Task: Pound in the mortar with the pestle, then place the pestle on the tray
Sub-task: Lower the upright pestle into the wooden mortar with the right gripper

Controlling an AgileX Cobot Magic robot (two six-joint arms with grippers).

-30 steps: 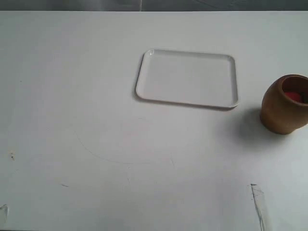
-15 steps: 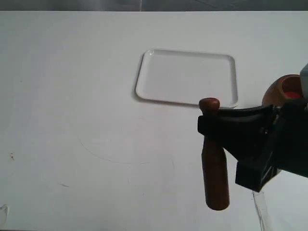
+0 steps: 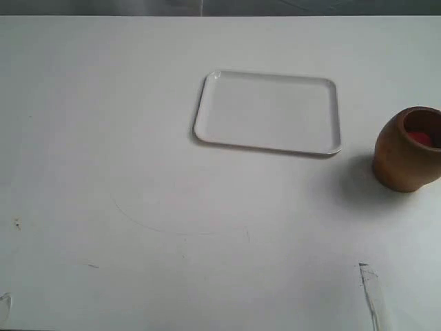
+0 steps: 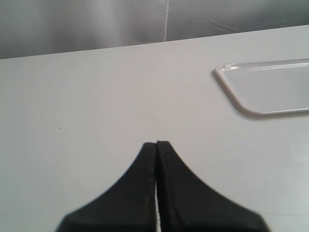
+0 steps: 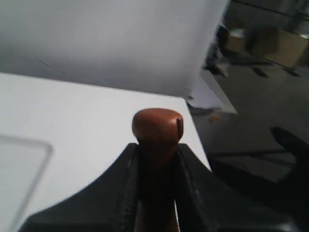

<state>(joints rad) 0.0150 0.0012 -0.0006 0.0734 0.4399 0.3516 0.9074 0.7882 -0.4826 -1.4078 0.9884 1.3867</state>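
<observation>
On the white table (image 3: 103, 172), exterior view: the tray (image 3: 267, 112) is seen lying flat near the middle, nothing resting on it. The mortar (image 3: 406, 152) stands upright well apart from the tray, towards the right, its far side cut off by the picture's edge; something red (image 3: 420, 138) shows inside its mouth. Faint curved scratches and a short scuff mark (image 3: 368, 293) are visible on the tabletop nearer the camera. Nothing stands between tray and mortar.

Left wrist view: the left gripper (image 4: 156, 144) is seen with its two dark fingers pressed together and nothing held between them, above bare tabletop. Two rounded corners of the tray are in view beyond it, the rest cut off.

Right wrist view: the right gripper (image 5: 157, 152) is clamped on the thin neck of the pestle (image 5: 157, 126), whose small knob stands clear of the fingers (image 5: 126, 183). The thick end is hidden below them. The picture is blurred; a pale outline at one side is probably the tray's corner.
</observation>
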